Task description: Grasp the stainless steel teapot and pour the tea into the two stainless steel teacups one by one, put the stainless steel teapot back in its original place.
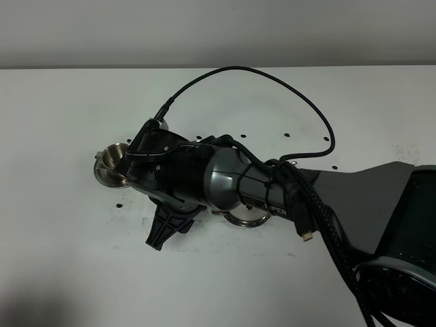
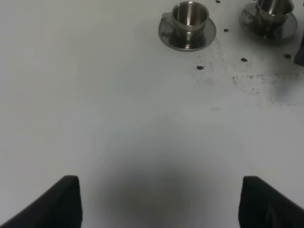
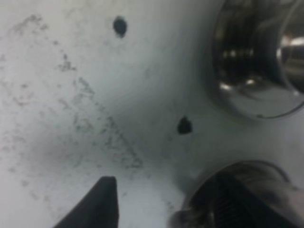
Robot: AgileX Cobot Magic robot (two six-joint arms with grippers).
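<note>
My right arm reaches across the white table, and its gripper hangs over the teacups. One stainless steel teacup on its saucer peeks out at the arm's left; the other is hidden there. The left wrist view shows both teacups. The stainless steel teapot stands under the forearm. From above, the arm partly hides the stainless steel teapot. In the right wrist view a blurred steel body, seemingly the teapot, sits beside one black finger, near a ribbed teacup. My left gripper is open and holds nothing.
A black cable loops up behind the right arm. Dark specks and grey scuff marks dot the table near the cups. The table's far edge meets a plain wall. The right arm's base fills the lower right.
</note>
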